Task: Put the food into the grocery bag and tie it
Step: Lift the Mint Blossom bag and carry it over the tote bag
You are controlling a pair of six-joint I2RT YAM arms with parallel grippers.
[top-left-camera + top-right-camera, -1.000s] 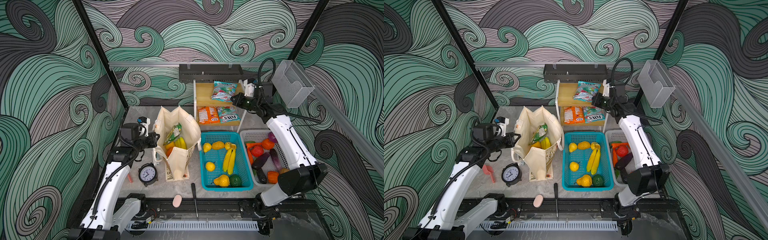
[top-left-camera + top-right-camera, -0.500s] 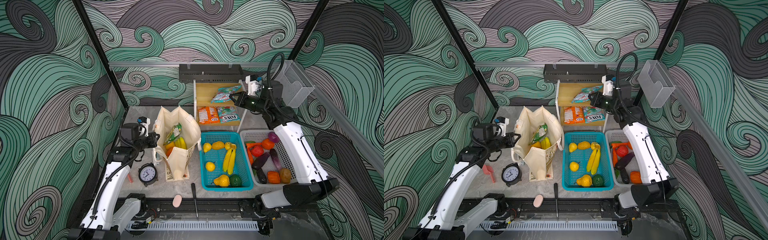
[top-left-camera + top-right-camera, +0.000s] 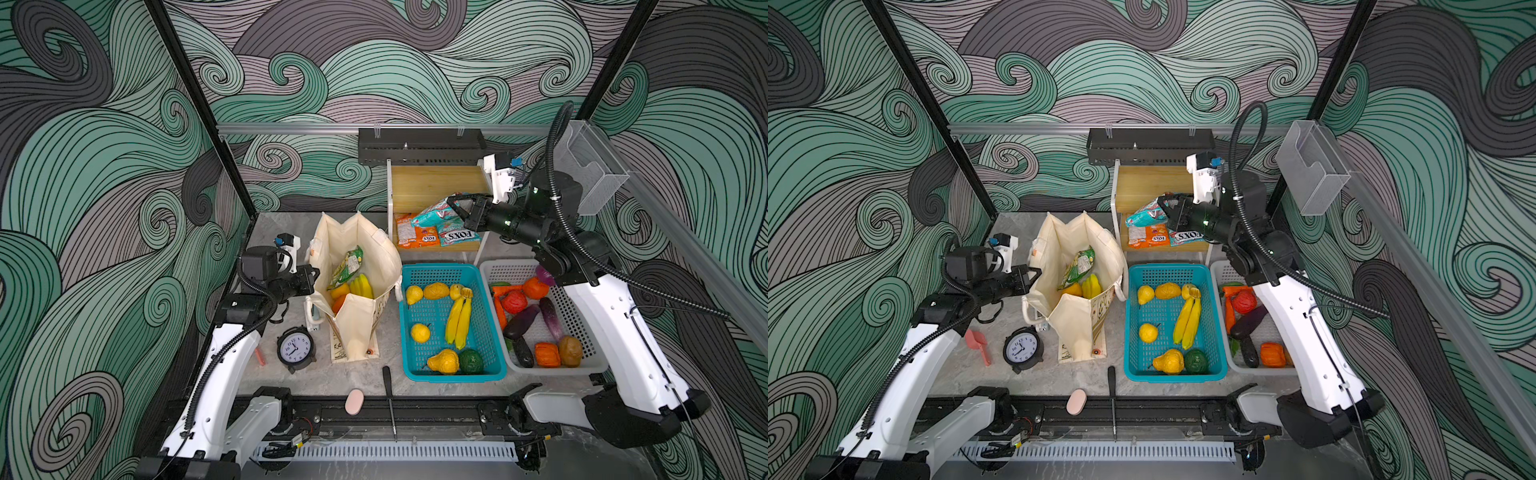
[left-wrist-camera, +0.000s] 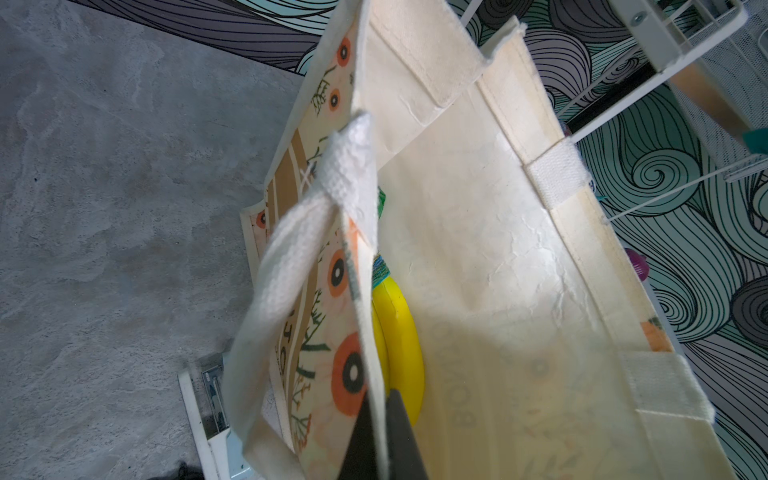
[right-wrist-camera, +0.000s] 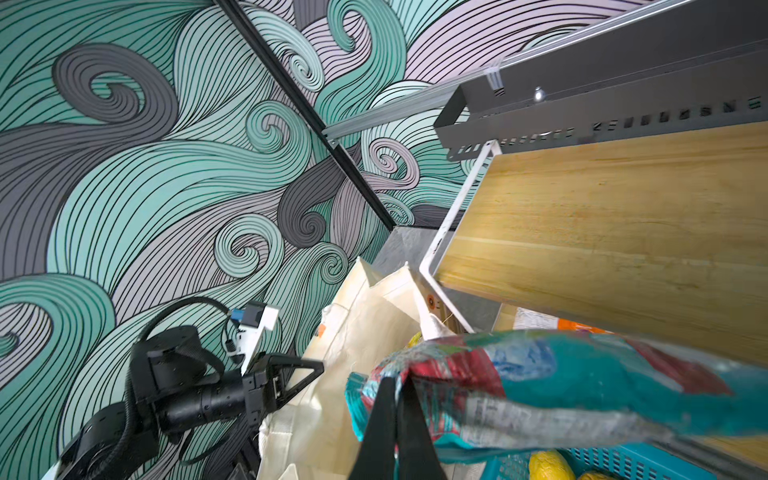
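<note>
The teal snack packet (image 3: 434,212) is pinched at one end by the right gripper (image 3: 453,206), its jaws pressed together on the glossy film. It is held in the air in front of the wooden shelf (image 3: 432,183), above the packets left on the lower tier and well apart from the grocery bag (image 3: 384,255). The bag stands open on the table beside the shelf, with a green-yellow packet (image 3: 347,266) and a banana (image 3: 362,286) already inside. Its rim is clamped on one side by the left gripper (image 3: 314,277), which is seen in the left wrist view closed on the canvas wall next to a white strap handle (image 4: 291,270). Several failures can be expected from here. Because only an edge of slick film is gripped, the packet could be shaken loose in transit and dropped onto the lower tier or into the teal basket (image 3: 436,269). The shelf's white frame lies between packet and bag, so the dangling end could be snagged there. Since the mouth is propped from one side only, the slack far wall could be struck by the packet and folded inward.
</note>
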